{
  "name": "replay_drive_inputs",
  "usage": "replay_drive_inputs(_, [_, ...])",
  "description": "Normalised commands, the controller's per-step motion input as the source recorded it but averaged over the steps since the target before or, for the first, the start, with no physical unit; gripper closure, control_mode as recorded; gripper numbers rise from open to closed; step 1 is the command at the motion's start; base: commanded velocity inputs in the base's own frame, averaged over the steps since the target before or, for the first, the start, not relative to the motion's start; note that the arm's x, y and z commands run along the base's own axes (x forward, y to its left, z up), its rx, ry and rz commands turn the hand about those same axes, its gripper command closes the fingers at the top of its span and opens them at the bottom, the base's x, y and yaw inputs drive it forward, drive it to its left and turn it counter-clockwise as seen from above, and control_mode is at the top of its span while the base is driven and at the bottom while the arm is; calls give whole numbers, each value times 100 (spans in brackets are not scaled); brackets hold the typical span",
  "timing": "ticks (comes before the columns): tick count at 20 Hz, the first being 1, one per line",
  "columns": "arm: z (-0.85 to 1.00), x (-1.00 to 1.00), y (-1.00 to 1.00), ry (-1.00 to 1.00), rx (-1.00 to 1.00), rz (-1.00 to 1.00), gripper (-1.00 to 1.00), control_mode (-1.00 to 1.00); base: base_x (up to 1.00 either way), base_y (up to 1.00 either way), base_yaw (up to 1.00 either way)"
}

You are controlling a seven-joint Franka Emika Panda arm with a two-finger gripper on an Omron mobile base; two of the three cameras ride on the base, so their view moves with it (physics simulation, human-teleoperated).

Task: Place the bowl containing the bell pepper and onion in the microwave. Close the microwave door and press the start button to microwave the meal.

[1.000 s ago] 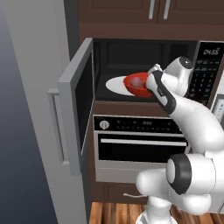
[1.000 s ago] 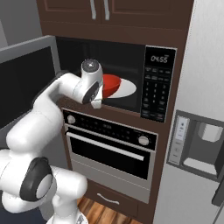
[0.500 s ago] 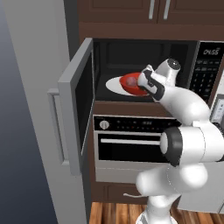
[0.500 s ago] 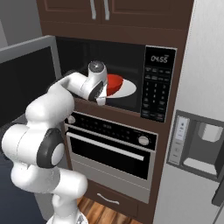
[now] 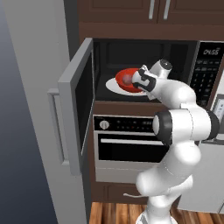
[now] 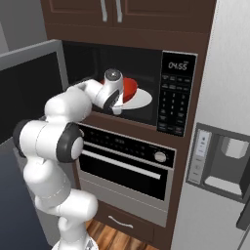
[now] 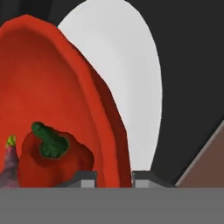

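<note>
The glossy red bowl [image 5: 127, 79] [image 6: 130, 86] [image 7: 52, 87] is inside the open microwave [image 5: 144, 52], over its white turntable plate [image 5: 113, 87] [image 7: 127, 61]. My gripper [image 5: 138, 81] [image 6: 120, 96] [image 7: 113, 178] is shut on the bowl's near rim, which runs between the two fingertips in the hand view. In the bowl lie the dark red bell pepper [image 7: 48, 159] with a green stem and, at the left edge, the purple onion [image 7: 8, 168]. The microwave door [image 5: 79, 109] stands swung wide to the left, its bar handle [image 5: 55, 127] facing out.
The button panel with clock [image 5: 205, 70] [image 6: 175, 97] is right of the cavity. A black oven [image 5: 127, 142] [image 6: 124, 161] sits below the microwave. A fridge dispenser [image 6: 219, 161] is to the right, and dark wood cabinets [image 5: 153, 13] hang above.
The arm's elbow has swung up and the hand has pushed further into the cavity. It has carried the bowl a little further over the turntable plate. The door has not moved.
</note>
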Motion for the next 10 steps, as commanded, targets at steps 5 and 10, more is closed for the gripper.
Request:
replay_drive_inputs(5, [-13, 44, -5, 0, 0, -2, -100, -100, 0, 0, 0])
replay_drive_inputs(10, [6, -4, -12, -1, 0, -7, -100, -100, 0, 0, 0])
